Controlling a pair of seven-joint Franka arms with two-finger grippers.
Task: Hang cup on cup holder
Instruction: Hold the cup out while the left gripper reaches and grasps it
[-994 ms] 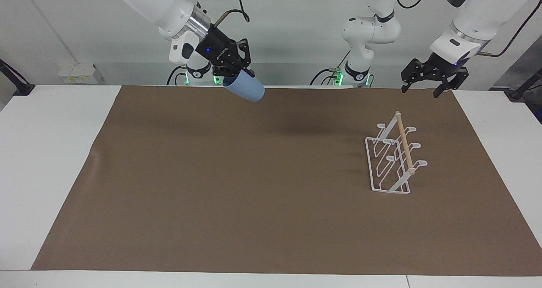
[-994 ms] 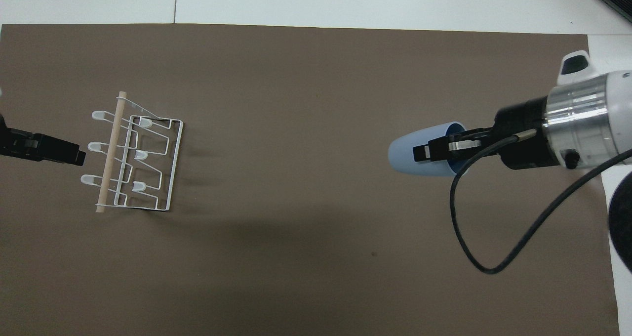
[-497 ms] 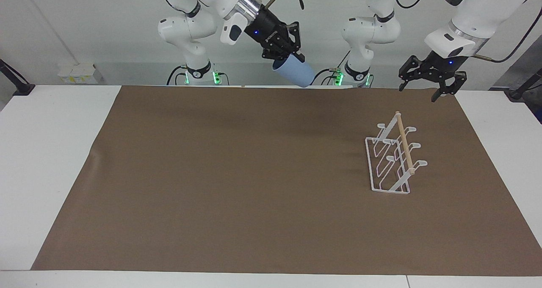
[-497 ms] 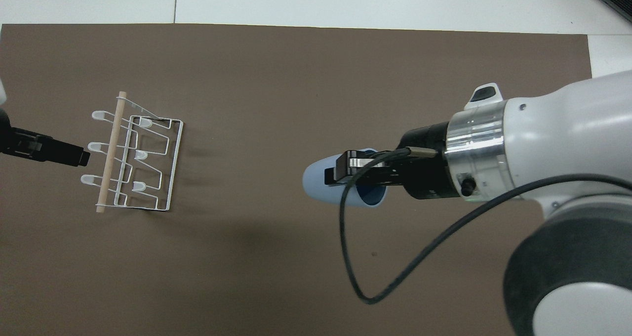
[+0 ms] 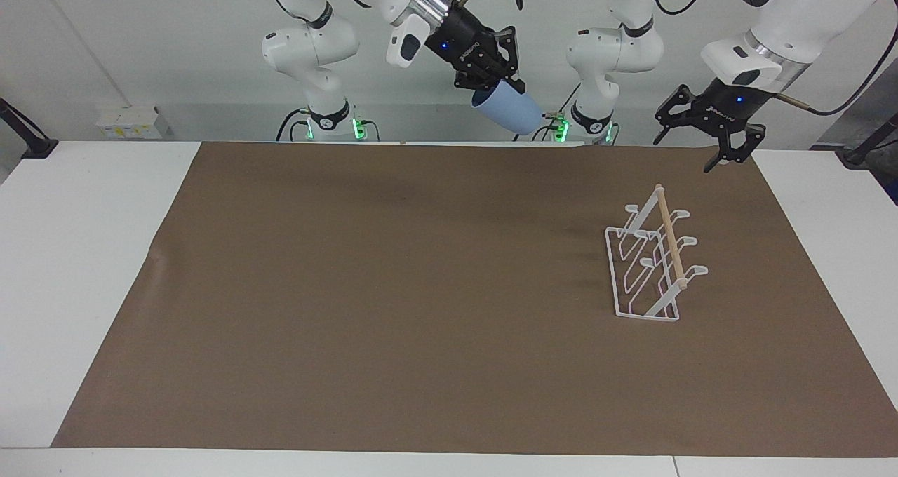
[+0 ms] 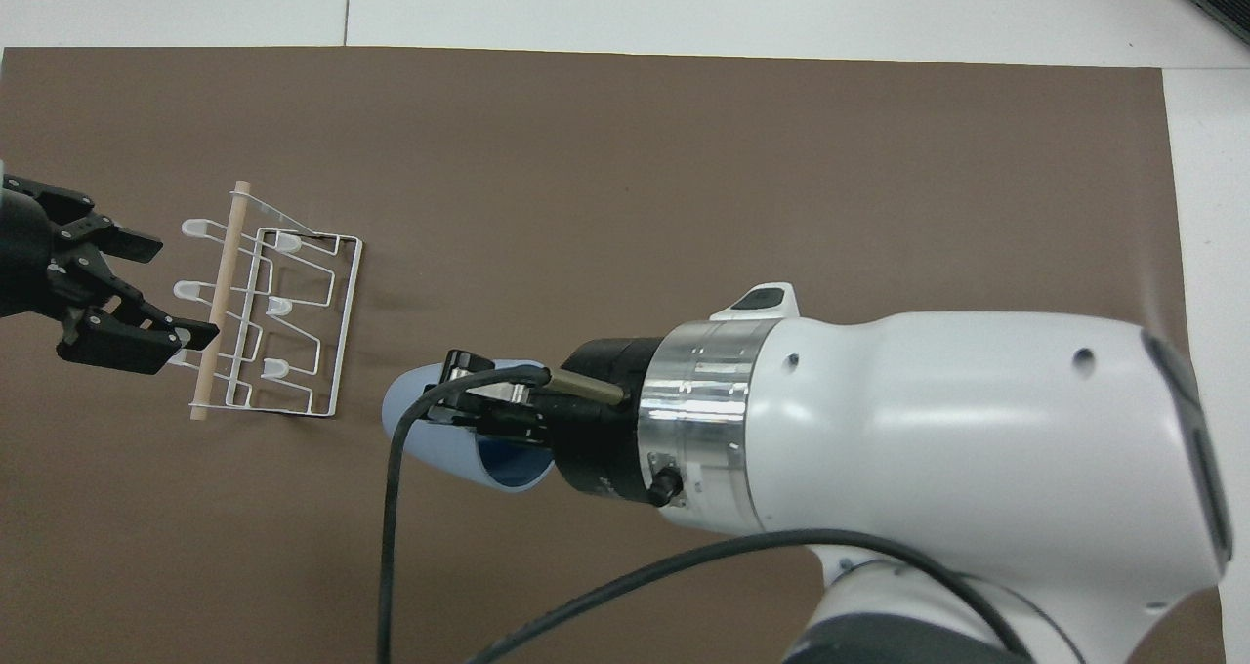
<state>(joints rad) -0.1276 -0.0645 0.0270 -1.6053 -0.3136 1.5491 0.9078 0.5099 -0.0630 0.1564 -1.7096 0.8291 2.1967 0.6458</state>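
Observation:
My right gripper (image 5: 499, 88) is shut on the light-blue cup (image 5: 515, 112) and holds it tilted, high in the air, over the middle of the mat's edge nearest the robots. In the overhead view the cup (image 6: 420, 425) and right gripper (image 6: 469, 395) show beside the cup holder, apart from it. The white wire cup holder (image 5: 652, 263) with its wooden rod stands on the mat toward the left arm's end; it also shows in the overhead view (image 6: 269, 312). My left gripper (image 5: 686, 151) is open and empty, raised over the mat beside the holder (image 6: 181, 288).
A brown mat (image 5: 393, 287) covers most of the white table (image 5: 84, 266). The right arm's big white body fills the lower part of the overhead view (image 6: 928, 430). A black cable (image 6: 391, 527) hangs from the right wrist.
My right arm has carried the cup through the air toward the left arm's end, closer to the cup holder. My left gripper has turned at the wrist, its fingers now showing spread.

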